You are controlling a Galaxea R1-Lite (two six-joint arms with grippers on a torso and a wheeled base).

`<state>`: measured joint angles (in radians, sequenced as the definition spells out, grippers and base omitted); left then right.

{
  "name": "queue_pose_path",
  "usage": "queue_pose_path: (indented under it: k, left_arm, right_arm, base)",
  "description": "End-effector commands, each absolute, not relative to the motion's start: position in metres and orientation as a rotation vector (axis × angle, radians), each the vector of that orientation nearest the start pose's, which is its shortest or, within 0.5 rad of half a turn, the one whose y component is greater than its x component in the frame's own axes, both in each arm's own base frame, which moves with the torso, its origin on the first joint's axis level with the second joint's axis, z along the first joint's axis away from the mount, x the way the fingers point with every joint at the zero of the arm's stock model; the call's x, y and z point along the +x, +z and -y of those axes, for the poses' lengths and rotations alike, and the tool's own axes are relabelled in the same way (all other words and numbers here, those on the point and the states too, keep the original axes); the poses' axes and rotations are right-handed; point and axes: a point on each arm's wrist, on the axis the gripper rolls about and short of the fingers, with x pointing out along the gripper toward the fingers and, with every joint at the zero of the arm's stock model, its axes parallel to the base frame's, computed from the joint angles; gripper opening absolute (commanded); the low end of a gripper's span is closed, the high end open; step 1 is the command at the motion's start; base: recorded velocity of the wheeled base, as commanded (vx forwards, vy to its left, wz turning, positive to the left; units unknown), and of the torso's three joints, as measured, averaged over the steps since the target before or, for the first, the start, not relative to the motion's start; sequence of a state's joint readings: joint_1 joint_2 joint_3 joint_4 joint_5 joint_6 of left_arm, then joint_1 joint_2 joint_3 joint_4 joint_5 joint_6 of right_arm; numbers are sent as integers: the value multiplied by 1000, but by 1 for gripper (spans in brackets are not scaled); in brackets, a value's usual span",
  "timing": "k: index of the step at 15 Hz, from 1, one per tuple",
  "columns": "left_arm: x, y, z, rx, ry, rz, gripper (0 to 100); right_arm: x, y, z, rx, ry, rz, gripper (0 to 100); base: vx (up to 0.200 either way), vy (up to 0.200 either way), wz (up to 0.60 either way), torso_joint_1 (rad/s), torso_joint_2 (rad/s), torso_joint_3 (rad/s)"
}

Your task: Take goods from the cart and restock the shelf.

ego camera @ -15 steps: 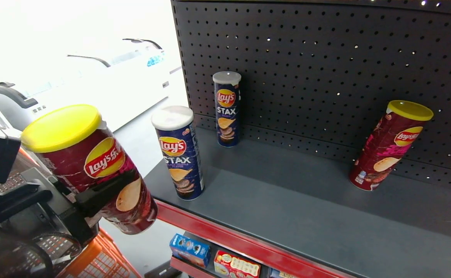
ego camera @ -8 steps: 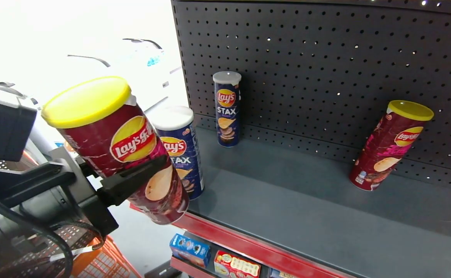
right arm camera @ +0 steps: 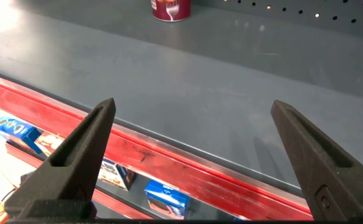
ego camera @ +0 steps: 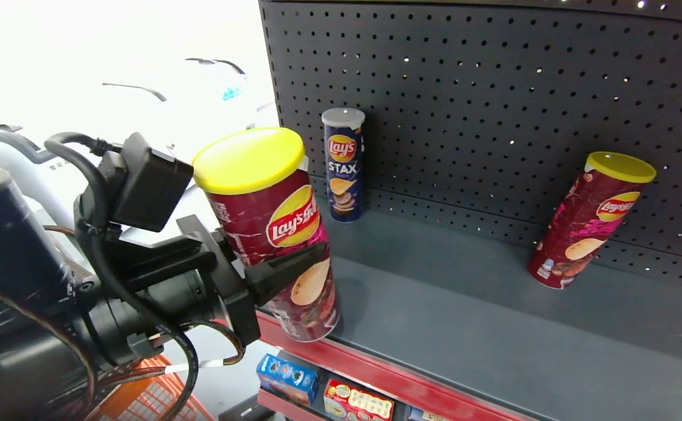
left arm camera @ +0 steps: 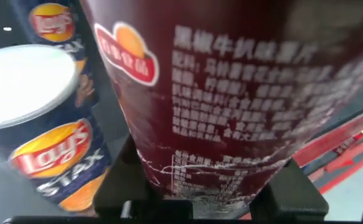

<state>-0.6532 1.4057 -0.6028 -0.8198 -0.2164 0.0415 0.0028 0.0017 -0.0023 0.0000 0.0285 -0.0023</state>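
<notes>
From the head view, the left claw (ego camera: 276,270) is clenched around the lower half of a red can (ego camera: 270,216) with a yellow lid. It holds the can nearly upright, with the base hanging just at the red front lip (ego camera: 387,374) of the shelf (ego camera: 434,316); I cannot tell whether it touches yet. Beyond the claw, a back blue can (ego camera: 343,166) stands against the pegboard (ego camera: 492,88). Well off to the claw's right, a second red can (ego camera: 589,225) sits by the same board and looks tilted from here. Below and behind the claw, a corner of the orange cart (ego camera: 142,397) peeks out, and small boxes (ego camera: 288,377) lie on the shelf underneath. In the left wrist view the can's printed wall bulges up between the jaws, which squeeze it from both sides. A front blue can (left arm camera: 44,130) with a white lid stands just beside the claw. In the right wrist view the right claw (right arm camera: 197,162) is spread wide and carries nothing. It hovers over bare shelf near the front lip, with the second red can's base well ahead of it. By my reckoning three cans are already stocked and this fourth one is picked and brought over. What remains is to set it down and let go, then fetch whatever the cart has left.
</notes>
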Motion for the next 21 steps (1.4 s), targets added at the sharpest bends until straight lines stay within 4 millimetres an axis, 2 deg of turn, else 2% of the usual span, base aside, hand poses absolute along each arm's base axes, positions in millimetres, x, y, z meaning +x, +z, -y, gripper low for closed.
queue_pose_path:
  k: [1,5,12,18,21]
  left_arm:
    - [186,218,149,43,-878,5,0]
    - [187,211,151,73,-900,-9,0]
    - [187,209,150,76,-900,-16,0]
    - [187,208,150,75,-899,-20,0]
    - [187,207,150,75,-899,-22,0]
  right_arm:
    - [-23,76,-1,-3,32,0,100]
    - [-23,76,-1,-3,32,0,100]
    - [-23,76,-1,-3,32,0,100]
    - [-23,76,-1,-3,32,0,100]
    - [-23,76,-1,-3,32,-1,100]
  base:
    - [0,0,0,0,0,0]
    - [0,0,0,0,0,0]
    - [0,0,-600,0,4,2]
    - [0,0,0,0,0,0]
    - [0,0,-400,3,0,2]
